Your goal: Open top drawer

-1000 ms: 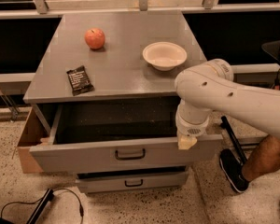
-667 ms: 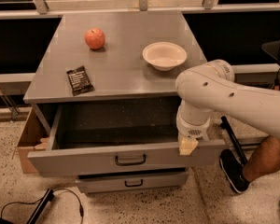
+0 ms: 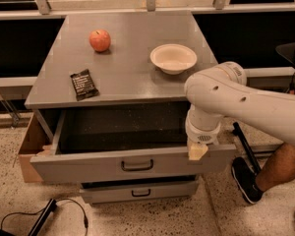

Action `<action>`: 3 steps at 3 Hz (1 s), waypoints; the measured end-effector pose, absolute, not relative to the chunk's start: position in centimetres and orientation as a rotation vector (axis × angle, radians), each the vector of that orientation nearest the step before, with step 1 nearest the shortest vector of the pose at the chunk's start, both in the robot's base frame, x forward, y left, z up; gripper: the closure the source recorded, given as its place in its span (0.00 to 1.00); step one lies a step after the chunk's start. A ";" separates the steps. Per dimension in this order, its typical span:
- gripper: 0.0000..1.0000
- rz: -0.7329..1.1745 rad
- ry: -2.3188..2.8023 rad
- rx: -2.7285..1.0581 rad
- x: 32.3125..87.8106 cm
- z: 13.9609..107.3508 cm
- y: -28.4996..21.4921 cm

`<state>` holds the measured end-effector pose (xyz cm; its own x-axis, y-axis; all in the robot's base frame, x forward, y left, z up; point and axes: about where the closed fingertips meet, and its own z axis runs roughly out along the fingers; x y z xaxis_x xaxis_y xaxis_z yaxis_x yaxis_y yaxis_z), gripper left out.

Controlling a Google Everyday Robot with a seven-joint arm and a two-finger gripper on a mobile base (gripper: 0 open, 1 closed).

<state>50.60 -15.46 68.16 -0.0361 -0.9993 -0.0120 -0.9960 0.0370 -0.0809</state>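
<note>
Cabinet: a grey, box-shaped metal cabinet with a flat worktop (image 3: pixel 132 70) stands on a speckled floor, with a brown cardboard box (image 3: pixel 28 149) against its left side.

Robot arm: a white, tubular arm (image 3: pixel 246 102) reaches in from the right, over the cabinet's front right corner.

Top drawer: the wide grey top drawer (image 3: pixel 78 167) directly under the worktop is pulled well out and looks close to fully open. It looks stiff and fairly light.

Drawer contents: a deep, dark grey inside dotted with pale crumbs; nothing else shows in it.

Lower drawer: a shallower grey drawer (image 3: pixel 103 194) beneath sits nearly closed.

Bowl: a round white bowl (image 3: pixel 173 58) at the worktop's right looks empty.

End effector: the cream-tipped end effector (image 3: pixel 197 151) rests at the top lip of the drawer front, near its right end. Whether it is open or closed cannot be told.

Apple: a red apple (image 3: pixel 100 40) sits at the back left.

Packet: a dark snack packet (image 3: pixel 83 84) lies near the left edge.

Handle: the black bar handle (image 3: pixel 136 165) at the front's centre is probably the best hold, since an off-centre pull may skew the drawer.
</note>
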 end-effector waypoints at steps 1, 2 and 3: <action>0.36 -0.076 2.215 -2.136 50.5 68.1 -15.5; 0.12 -0.076 2.216 -2.137 50.5 68.1 -15.5; 0.00 -0.076 2.216 -2.137 50.5 68.2 -15.5</action>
